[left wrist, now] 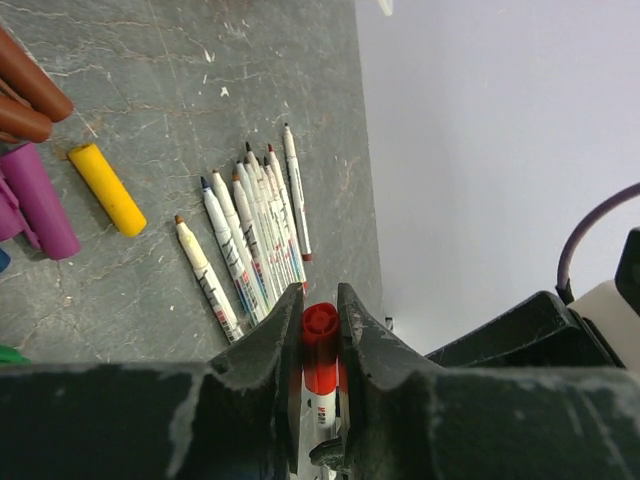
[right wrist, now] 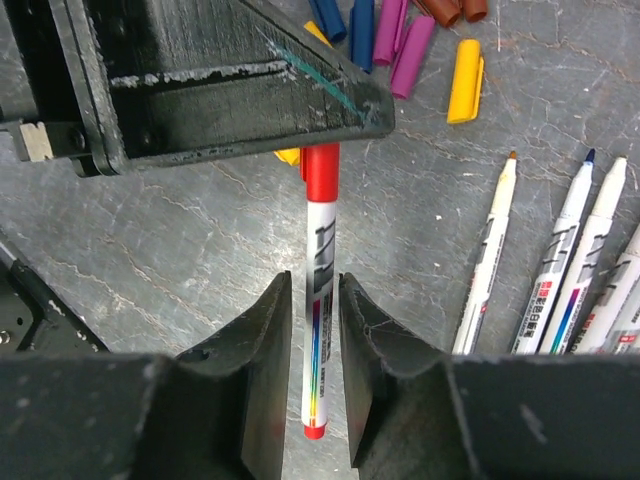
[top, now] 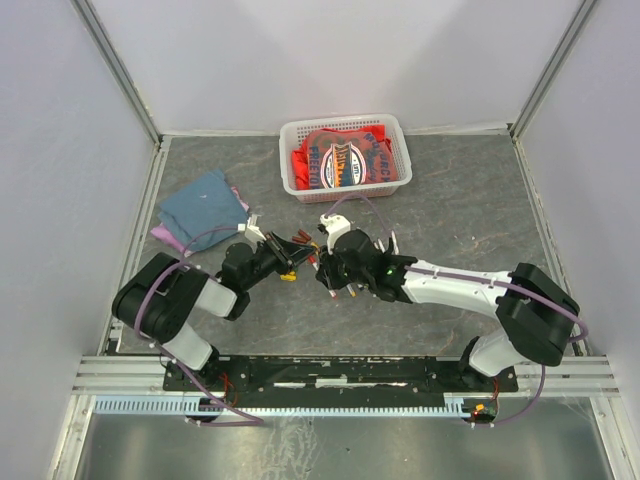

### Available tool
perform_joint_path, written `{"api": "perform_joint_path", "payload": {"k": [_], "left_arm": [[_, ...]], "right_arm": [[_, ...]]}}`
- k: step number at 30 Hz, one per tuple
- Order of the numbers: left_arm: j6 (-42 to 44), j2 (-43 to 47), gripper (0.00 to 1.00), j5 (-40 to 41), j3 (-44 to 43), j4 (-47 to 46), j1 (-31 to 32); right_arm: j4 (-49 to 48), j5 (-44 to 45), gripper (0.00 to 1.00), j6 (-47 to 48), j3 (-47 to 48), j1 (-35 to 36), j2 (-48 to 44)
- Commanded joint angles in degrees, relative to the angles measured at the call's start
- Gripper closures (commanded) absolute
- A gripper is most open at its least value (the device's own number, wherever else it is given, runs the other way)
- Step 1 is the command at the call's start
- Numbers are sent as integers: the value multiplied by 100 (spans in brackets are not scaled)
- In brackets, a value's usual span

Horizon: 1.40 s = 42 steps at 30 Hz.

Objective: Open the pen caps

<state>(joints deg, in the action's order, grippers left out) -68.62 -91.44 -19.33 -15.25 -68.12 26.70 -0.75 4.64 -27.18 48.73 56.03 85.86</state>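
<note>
My left gripper (left wrist: 320, 300) is shut on the red cap (left wrist: 320, 335) of a white-barrelled pen and holds it above the table. In the right wrist view the same pen (right wrist: 322, 260) hangs from the left gripper (right wrist: 230, 80), its red cap (right wrist: 321, 172) still on. My right gripper (right wrist: 313, 285) flanks the barrel, with narrow gaps on both sides. Several uncapped pens (left wrist: 255, 240) lie side by side on the table; they also show in the right wrist view (right wrist: 570, 260). Loose caps lie nearby: yellow (right wrist: 464, 80), purple (right wrist: 400, 40), blue (right wrist: 345, 20), brown (left wrist: 30, 90).
A white basket (top: 340, 121) with red cloth stands at the back centre. A blue cloth (top: 203, 205) lies at the back left over a pink one. Both grippers (top: 310, 265) meet at mid-table. Grey walls close in the table on three sides.
</note>
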Motion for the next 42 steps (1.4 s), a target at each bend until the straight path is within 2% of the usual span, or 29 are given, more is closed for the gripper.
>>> {"api": "perform_joint_path", "payload": {"k": [1, 8, 15, 17, 21, 24, 26, 32, 42], "left_arm": [[-194, -88, 97, -328, -106, -672, -11], [-340, -246, 97, -454, -126, -1088, -9], [-555, -456, 97, -566, -222, -1528, -7], [-539, -454, 97, -521, -242, -1456, -7], [-228, -178, 97, -62, -431, -343, 4], [186, 288, 97, 907, -672, 1216, 2], [256, 524, 97, 1513, -842, 1875, 20], [86, 431, 97, 2304, -1291, 2257, 87], [96, 490, 97, 2979, -1523, 2495, 137]], "right_arm": [[-427, -306, 69, -39, 5, -118, -154], [-623, -621, 73, -148, -56, -265, -28], [-749, -798, 98, -217, -113, -386, 108], [-711, -785, 99, -174, -94, -409, 142], [-288, -413, 99, 75, 94, -404, 302], [-16, 123, 99, 286, 189, -361, 442], [102, 542, 99, 394, 222, -267, 540], [238, 1755, 99, 656, 238, 128, 747], [199, 2325, 99, 590, 107, 256, 714]]}}
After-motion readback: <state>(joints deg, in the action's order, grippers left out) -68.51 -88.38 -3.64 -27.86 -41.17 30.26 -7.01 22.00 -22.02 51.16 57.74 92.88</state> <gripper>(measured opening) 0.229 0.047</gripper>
